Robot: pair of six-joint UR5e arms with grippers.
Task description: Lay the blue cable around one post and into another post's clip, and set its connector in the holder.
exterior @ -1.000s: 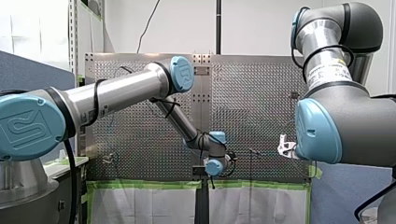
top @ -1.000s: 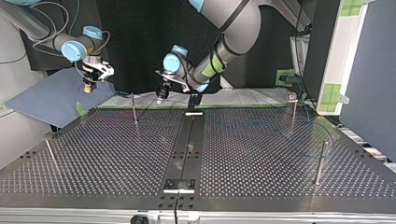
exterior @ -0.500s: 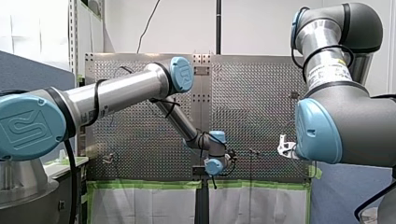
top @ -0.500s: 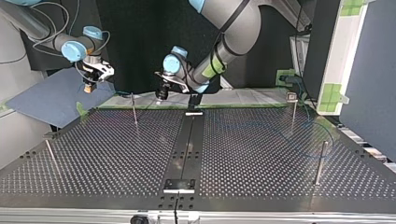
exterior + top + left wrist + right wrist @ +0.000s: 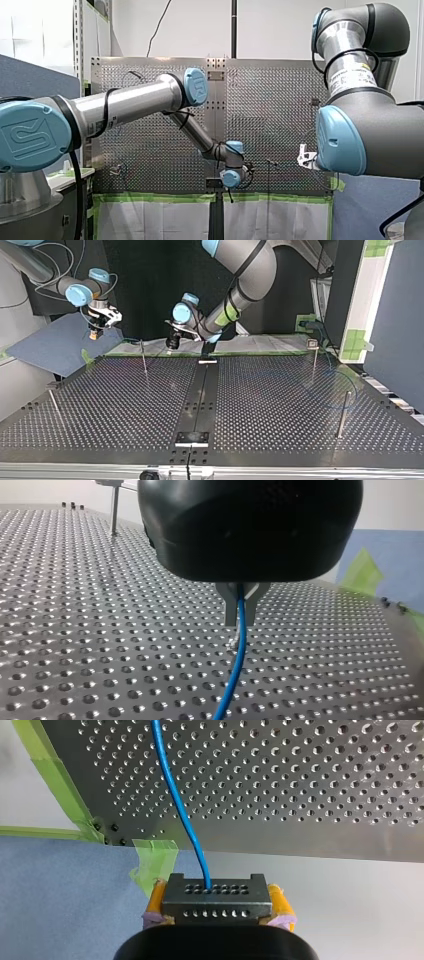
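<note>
bright, even light; glints on the table (image 5: 75, 645); top view's backdrop dark.

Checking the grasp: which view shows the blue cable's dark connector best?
Right wrist view: the dark rectangular connector block sits clamped between my right hand's yellow pads. Top view: too small to tell. Others show none.

Two grippers in play: left gripper (image 5: 172, 345), right gripper (image 5: 93, 334). One blue cable (image 5: 239, 645), pinched in the left one's fingers. One connector (image 5: 216, 901), clamped between the right one's yellow pads. Posts, I count four: first post (image 5: 143, 357) between the grippers, then second post (image 5: 314, 359), third post (image 5: 344, 412) and fourth post (image 5: 54, 405), all well apart from both. One perforated table (image 5: 275, 405).
</note>
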